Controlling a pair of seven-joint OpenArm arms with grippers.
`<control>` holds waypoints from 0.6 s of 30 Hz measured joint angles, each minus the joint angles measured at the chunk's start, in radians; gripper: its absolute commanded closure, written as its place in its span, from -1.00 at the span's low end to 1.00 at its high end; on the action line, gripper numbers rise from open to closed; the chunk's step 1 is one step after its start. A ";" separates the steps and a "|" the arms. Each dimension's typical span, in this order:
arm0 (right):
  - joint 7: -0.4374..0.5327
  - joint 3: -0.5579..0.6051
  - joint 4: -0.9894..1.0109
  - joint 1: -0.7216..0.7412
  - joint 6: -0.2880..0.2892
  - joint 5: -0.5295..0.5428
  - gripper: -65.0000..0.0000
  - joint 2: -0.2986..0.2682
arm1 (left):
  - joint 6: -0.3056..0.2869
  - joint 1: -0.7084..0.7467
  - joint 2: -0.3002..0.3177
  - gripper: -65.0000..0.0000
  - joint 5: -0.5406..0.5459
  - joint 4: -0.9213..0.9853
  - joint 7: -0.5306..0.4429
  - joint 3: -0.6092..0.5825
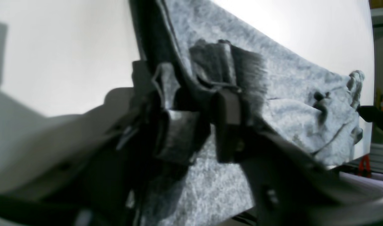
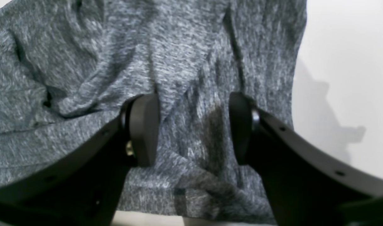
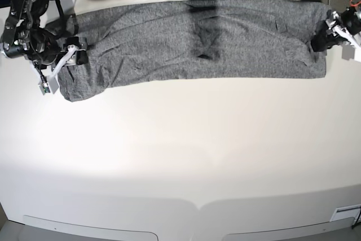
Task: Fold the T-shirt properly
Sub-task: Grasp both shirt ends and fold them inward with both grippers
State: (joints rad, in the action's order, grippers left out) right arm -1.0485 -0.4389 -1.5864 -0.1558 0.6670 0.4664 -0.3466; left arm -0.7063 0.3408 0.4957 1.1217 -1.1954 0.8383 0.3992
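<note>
Base view: T-shirt (image 3: 192, 40) stretched across desk (image 3: 180, 156), left claw (image 1: 197, 125) clenched on its edge, right claw (image 2: 193, 128) released, poised for folding

T-shirt (image 3: 186, 40): heathered dark grey, pale flecks | table (image 3: 180, 156): plain cream-white | fingers (image 2: 144, 128): matte black
</note>
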 measured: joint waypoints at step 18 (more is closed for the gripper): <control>-0.015 0.000 0.000 0.000 0.000 0.000 -0.08 0.000 | 0.023 0.005 0.008 1.00 -0.319 0.002 -0.318 0.004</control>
State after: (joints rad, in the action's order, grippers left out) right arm -1.0637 -0.4389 -1.5864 -0.1558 0.6670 0.4664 -0.3462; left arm -0.6838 0.3458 0.5041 0.8024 -1.1934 0.5205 0.4034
